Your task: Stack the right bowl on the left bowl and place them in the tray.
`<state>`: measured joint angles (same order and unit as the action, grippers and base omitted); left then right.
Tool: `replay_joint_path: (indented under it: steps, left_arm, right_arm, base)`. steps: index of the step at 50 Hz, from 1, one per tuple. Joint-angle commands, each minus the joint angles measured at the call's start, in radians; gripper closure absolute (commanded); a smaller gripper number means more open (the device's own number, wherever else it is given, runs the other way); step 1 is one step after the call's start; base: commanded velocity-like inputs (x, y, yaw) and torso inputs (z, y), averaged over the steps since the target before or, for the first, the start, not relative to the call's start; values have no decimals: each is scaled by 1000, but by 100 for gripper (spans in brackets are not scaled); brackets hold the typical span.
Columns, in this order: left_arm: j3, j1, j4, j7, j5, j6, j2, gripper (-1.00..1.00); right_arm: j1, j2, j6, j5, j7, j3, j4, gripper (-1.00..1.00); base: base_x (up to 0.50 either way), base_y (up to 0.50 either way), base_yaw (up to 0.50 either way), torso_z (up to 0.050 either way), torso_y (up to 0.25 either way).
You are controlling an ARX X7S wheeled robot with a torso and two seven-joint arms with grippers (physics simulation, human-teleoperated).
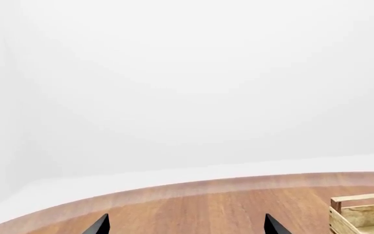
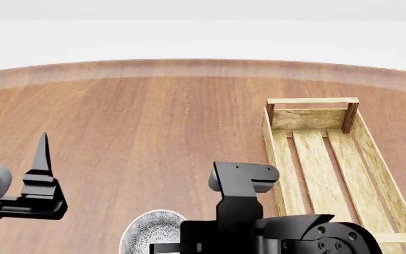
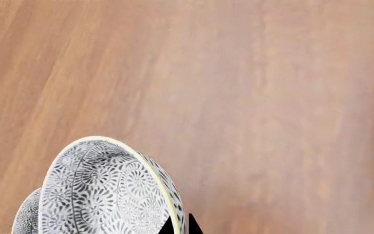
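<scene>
Patterned grey-and-white bowl (image 3: 102, 190) fills the near corner of the right wrist view, and the right gripper (image 3: 180, 226) has its jaws clamped on the rim, tips pinched together at the yellowish edge. A second patterned rim (image 3: 28, 214) peeps out just behind it, so the bowls look nested or nearly so, though I cannot tell whether the upper one sits fully home.

From the head view the bowl (image 2: 154, 230) lies close in front of the robot, partly hidden by the right arm, with the tray (image 2: 321, 169) well apart on the right. The left gripper (image 1: 187, 226) hovers with jaws spread wide over bare worktop (image 2: 139, 121), holding nothing.

My judgement: keep the rim pinch firm and the bowl level, lift clear of the tray's near side wall before crossing, and lower between the raised end rails onto the slats. Open wood lies between bowl and tray. The worktop's curved far edge is well beyond the path.
</scene>
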<state>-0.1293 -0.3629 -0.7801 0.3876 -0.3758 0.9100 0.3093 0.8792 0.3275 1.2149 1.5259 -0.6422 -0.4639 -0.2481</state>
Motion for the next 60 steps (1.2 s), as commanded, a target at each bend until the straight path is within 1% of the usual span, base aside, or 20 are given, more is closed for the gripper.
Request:
replay_joint_path:
  steps: [1, 6, 12, 14, 16, 23, 26, 30, 36, 44, 51, 60]
  left_arm:
    - [12, -18, 2, -15, 14, 11, -19, -100]
    - [7, -20, 0, -10, 12, 14, -20, -100]
    - [7, -23, -3, -8, 6, 17, -20, -100]
    - [6, -23, -1, -8, 6, 15, -19, -100]
    - [7, -25, -3, -8, 3, 18, -19, -100]
    - [9, -27, -13, -2, -4, 27, -16, -100]
    - [13, -25, -16, -1, -6, 27, -14, -100]
    - [19, -25, -25, 3, -12, 35, -11, -100]
    - [20, -31, -33, 7, -17, 43, -8, -100]
    - [27, -34, -51, 15, -27, 59, -3, -100]
    - [33, -27, -58, 18, -31, 58, 1, -100]
    - [35, -17, -55, 20, -32, 47, 6, -100]
  right_arm:
    - [115, -140, -31, -76, 130, -39, -170, 100]
    - [164, -183, -63, -116, 178, -66, -255, 100]
    - [257, -287, -120, -179, 261, -115, -464, 100]
    - [271, -307, -126, -178, 264, -121, -483, 100]
    - [287, -326, -136, -137, 250, -150, -502, 100]
    - [345, -326, -258, 153, 204, -412, -469, 100]
    - [349, -326, -293, 211, 201, -483, -440, 100]
    - [376, -327, -355, 302, 242, -626, -433, 100]
    - [423, -327, -433, 429, 285, -798, -399, 100]
    - [485, -327, -557, 584, 308, -999, -316, 100]
    - [505, -327, -616, 632, 356, -1107, -289, 100]
    - [500, -327, -620, 617, 370, -1131, -252, 100]
  base:
    - [0, 0, 0, 0, 0]
    - [0, 0, 0, 0, 0]
    - [0, 0, 0, 0, 0]
    - [0, 0, 0, 0, 0]
    - [0, 0, 0, 0, 0]
    - [0, 0, 0, 0, 0]
    - [0, 0, 0, 0, 3]
    - [0, 0, 0, 0, 0]
    - [0, 0, 0, 0, 0]
    - [0, 0, 0, 0, 0]
    - [0, 0, 0, 0, 0]
    - [0, 0, 0, 0, 0]
